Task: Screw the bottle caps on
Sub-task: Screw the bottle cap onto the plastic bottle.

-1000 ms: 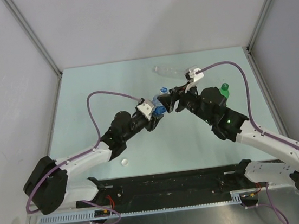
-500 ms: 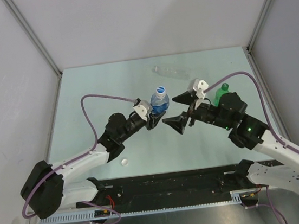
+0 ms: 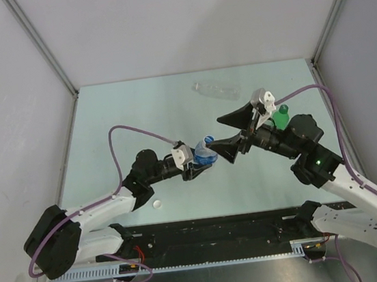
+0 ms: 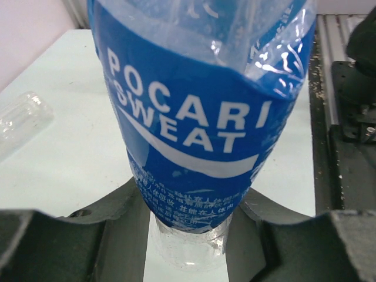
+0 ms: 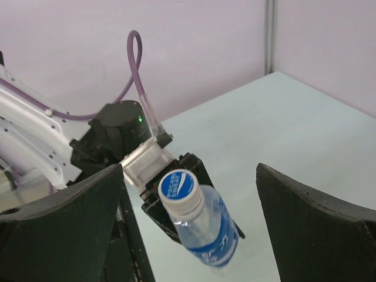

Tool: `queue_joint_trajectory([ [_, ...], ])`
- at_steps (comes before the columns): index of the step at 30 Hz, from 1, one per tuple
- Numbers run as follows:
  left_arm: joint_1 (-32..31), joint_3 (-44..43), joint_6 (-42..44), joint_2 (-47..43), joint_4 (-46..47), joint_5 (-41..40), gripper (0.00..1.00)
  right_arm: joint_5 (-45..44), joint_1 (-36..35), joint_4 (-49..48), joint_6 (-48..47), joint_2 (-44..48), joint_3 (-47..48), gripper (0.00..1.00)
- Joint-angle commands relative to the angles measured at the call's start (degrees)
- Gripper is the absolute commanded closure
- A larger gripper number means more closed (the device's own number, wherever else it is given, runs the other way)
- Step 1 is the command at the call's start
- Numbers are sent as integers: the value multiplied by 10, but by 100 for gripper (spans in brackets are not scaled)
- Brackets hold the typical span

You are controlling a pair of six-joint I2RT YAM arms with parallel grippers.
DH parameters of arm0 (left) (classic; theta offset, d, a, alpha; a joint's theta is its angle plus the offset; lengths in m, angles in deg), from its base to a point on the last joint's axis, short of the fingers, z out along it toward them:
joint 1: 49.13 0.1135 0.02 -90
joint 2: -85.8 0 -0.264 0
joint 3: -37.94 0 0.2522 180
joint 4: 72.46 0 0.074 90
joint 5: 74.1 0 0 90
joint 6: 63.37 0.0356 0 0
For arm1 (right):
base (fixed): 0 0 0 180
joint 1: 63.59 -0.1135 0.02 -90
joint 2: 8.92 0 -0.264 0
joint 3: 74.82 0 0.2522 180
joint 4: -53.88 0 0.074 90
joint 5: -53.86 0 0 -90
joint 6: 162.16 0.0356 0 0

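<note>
The left claw [image 3: 195,162] is gripping, at roughly half spread, the lower body of the clear plastic bottle [image 5: 207,230] near the middle of the surface [image 3: 136,106], and the bottle's round blue-printed cap [image 5: 178,187] is tilting toward one o'clock. The right claw [image 3: 213,134] is gaping fully wide at the bottle's two o'clock, holding nothing. The glossy blue label [image 4: 200,135] is showing "POCARI SWEAT" in white letters.

Place: robot lab test cell | Signs: plain grey enclosure walls [image 3: 180,18], aluminium frame posts [image 3: 40,45], pale-green table [image 3: 122,108]
</note>
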Motion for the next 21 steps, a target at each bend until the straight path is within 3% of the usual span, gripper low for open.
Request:
queue_joint_trajectory([
  [1, 4, -1, 19, -14, 21, 67, 100, 33, 14, -95, 100, -22, 1, 1],
  [8, 5, -6, 10, -16, 20, 71, 100, 109, 39, -142, 193, -62, 1, 2],
  [13, 8, -9, -3, -15, 20, 63, 100, 155, 41, -146, 211, -71, 1, 4],
  [18, 13, -17, -16, -13, 20, 67, 100, 172, 43, -103, 169, -67, 1, 7],
  [21, 17, -16, -16, -14, 20, 89, 100, 163, 45, -48, 77, -49, 2, 7],
])
